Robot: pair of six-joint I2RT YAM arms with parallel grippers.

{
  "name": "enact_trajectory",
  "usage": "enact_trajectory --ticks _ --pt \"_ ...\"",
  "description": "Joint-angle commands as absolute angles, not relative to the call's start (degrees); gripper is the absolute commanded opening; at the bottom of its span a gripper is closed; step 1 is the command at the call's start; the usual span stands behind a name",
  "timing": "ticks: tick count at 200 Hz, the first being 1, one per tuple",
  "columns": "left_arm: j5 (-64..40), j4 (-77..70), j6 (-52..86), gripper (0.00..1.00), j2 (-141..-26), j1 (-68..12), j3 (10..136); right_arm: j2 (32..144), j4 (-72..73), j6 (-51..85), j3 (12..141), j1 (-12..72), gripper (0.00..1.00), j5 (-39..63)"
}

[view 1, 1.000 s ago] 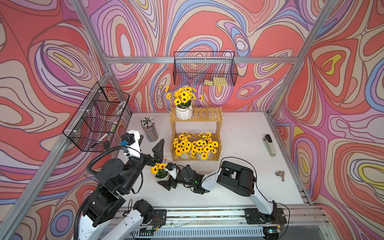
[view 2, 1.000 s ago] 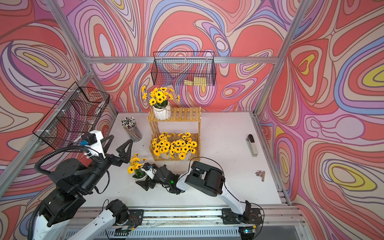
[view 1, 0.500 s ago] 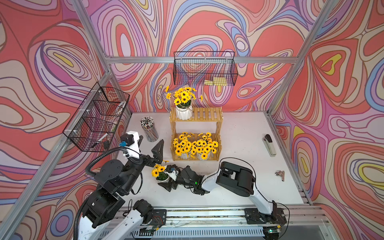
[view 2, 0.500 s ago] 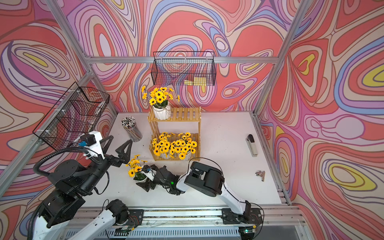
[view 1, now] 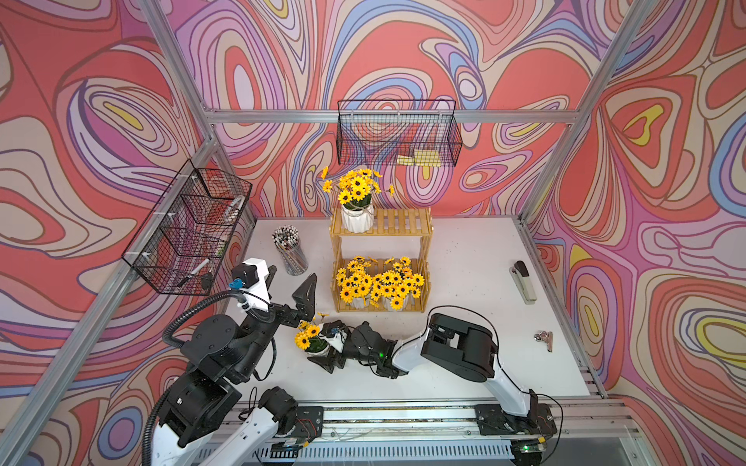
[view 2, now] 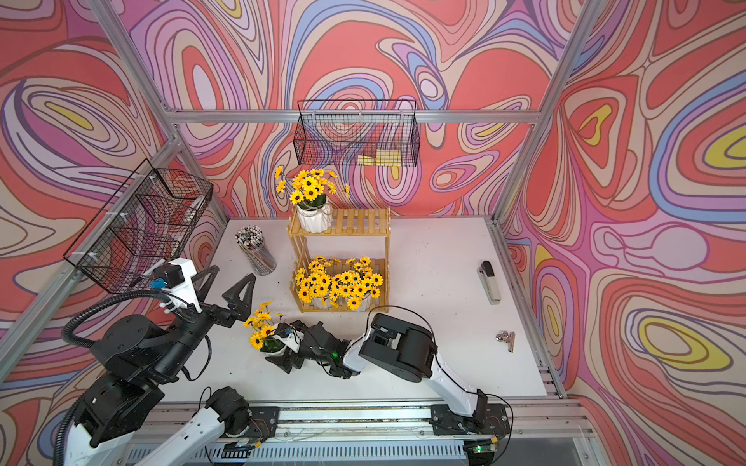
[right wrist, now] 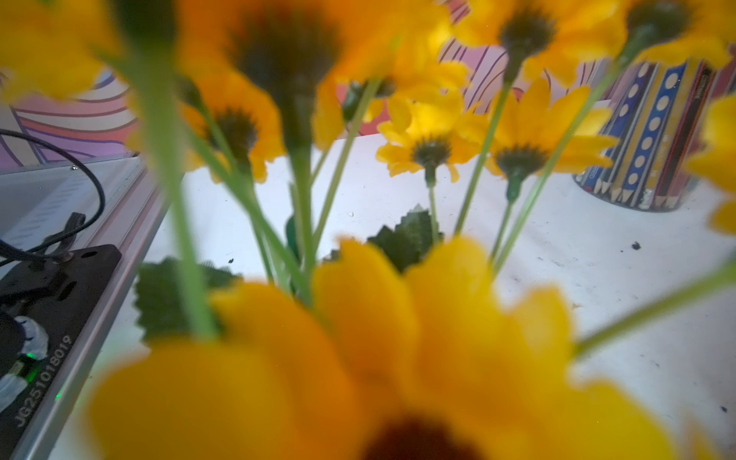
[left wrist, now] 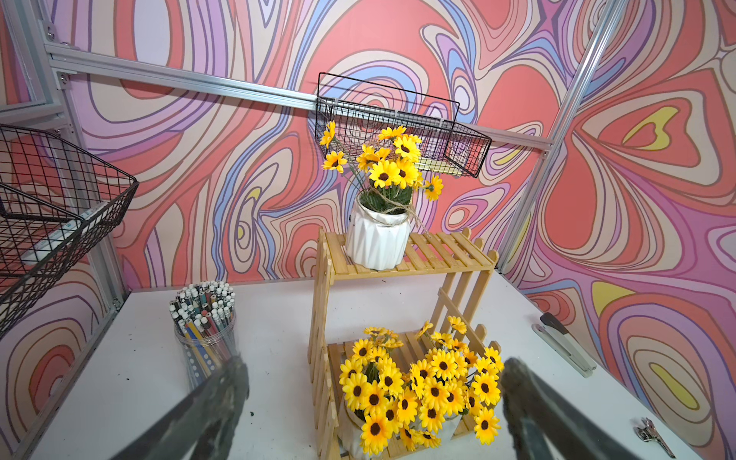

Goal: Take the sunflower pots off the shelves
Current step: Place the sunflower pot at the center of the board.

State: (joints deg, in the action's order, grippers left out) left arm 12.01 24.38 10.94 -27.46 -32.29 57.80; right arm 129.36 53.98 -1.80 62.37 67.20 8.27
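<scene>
1 pot (view 1: 314, 346) is clamped off the shelves (view 1: 403, 221) by the right gripper (view 1: 326, 345). 3 are left. left gripper (view 2: 232, 274) is spread wide.

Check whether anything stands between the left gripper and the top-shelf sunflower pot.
Nothing visible does: the left gripper faces the top-shelf sunflower pot with open air between; the pencil cup stands just beside that path.

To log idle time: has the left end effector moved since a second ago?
No. The left end effector hangs open at the same place, equally far from the pencil cup.
</scene>
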Motion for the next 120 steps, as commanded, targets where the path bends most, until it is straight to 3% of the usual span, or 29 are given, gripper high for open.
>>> enact_trajectory --ticks 1,31,82,105,120 --pt "12.33 23.20 10.99 1.00 -27.13 -32.26 57.46 129.78 45.55 -2.72 61.76 67.60 0.59 10.54" --pt "12.39 23.23 10.90 1.00 -27.16 -32.26 57.54 129.68 45.66 -2.54 61.74 67.62 0.79 10.33" --pt "12.39 23.38 10.90 1.00 -27.27 -32.26 57.72 129.19 45.79 -2.55 61.93 67.59 0.87 13.06" --pt "12.39 23.38 10.90 1.00 -27.25 -32.26 57.78 129.06 44.97 -2.60 62.57 67.58 0.98 15.03" --pt "12.44 23.29 10.90 1.00 -27.40 -32.26 57.74 129.03 45.06 -2.36 62.60 67.59 0.98 14.88"
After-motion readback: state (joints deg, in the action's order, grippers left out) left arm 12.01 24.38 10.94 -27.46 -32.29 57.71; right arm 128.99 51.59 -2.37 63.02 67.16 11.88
